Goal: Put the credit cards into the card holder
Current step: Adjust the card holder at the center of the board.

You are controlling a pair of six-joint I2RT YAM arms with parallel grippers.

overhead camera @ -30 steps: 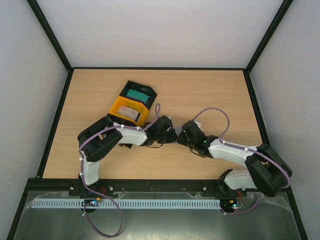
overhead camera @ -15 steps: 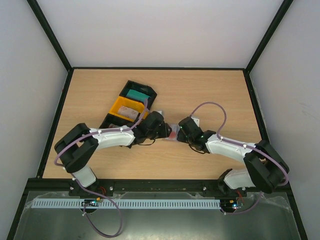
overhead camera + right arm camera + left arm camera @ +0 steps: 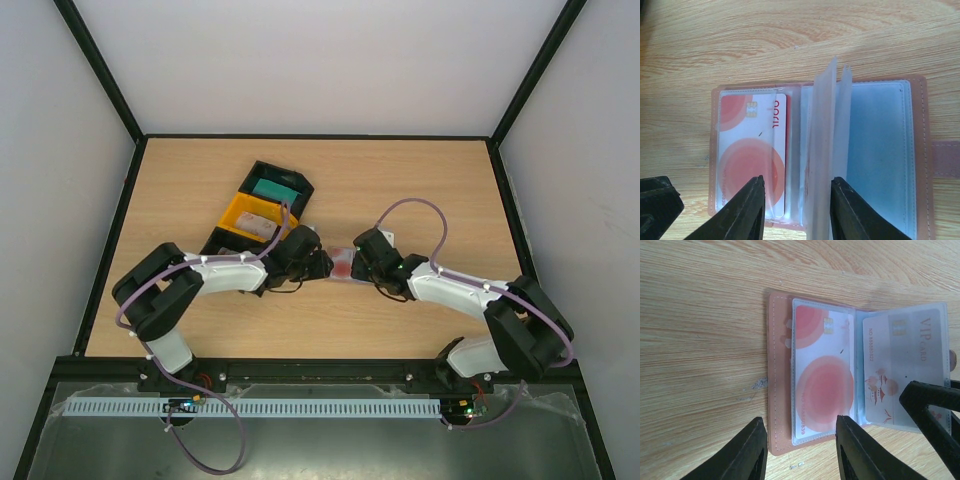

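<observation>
Now, card holder (image 3: 780,390): open, midway between the surface's (image 3: 420,180) side edges.
Red-and-white card (image 3: 822,385): sleeved.
Left hand (image 3: 800,430): spread, empty, hovering above it.
Right hand (image 3: 797,187): spread, apparently separating clear sleeves (image 3: 827,150).

Light wood tabletop (image 3: 430,180) carried card holder (image 3: 343,263), lying open approx. mid-table; yellow tray (image 3: 235,206) & black tray (image 3: 303,186) sat adjoining, rear-left.

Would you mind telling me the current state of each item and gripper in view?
Brown leather-like card holder: open, lying flat on the wooden table.
Red-and-white plastic card: inserted in the holder.
Pale VIP card: also inserted in the holder.
Left gripper: open.
Right gripper: open.
Yellow tray: holds a pale card.
Black tray: holds a teal card.
</observation>
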